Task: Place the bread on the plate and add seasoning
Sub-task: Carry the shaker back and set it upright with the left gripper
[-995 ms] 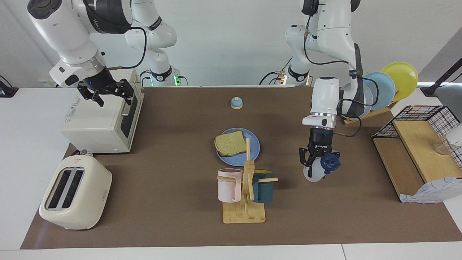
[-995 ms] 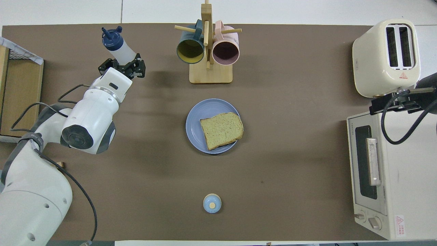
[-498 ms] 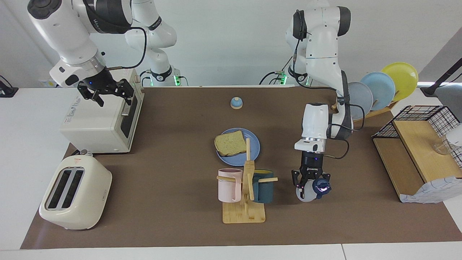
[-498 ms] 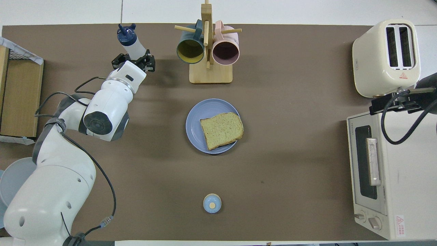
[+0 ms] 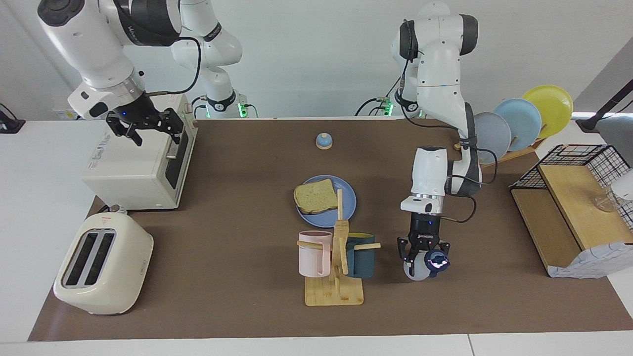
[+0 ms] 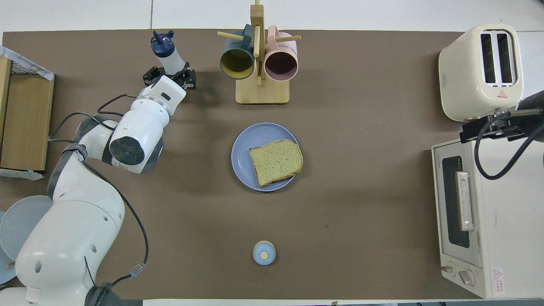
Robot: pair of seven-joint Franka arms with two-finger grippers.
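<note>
The bread (image 5: 315,195) (image 6: 275,161), a square toast slice, lies on the round blue plate (image 5: 348,198) (image 6: 242,157) at the table's middle. My left gripper (image 5: 421,254) (image 6: 170,73) is shut on the seasoning (image 5: 419,269) (image 6: 166,57), a translucent white bottle with a navy cap. It holds the bottle low over the brown mat beside the mug rack, toward the left arm's end; whether the bottle's base touches the mat I cannot tell. My right gripper (image 5: 143,127) (image 6: 488,127) waits open over the toaster oven, holding nothing.
A wooden mug rack (image 5: 336,277) (image 6: 261,91) with a pink and a teal mug stands close to the bottle. A toaster (image 5: 101,257) (image 6: 482,70), a toaster oven (image 5: 138,165) (image 6: 480,221), a small bell (image 5: 324,141) (image 6: 264,252), an upright plate rack (image 5: 519,123) and a wooden shelf (image 5: 568,212) ring the table.
My left gripper has carried the seasoning bottle down and closer to the mug rack, and the bottle now stands more upright. The right arm has not moved.
</note>
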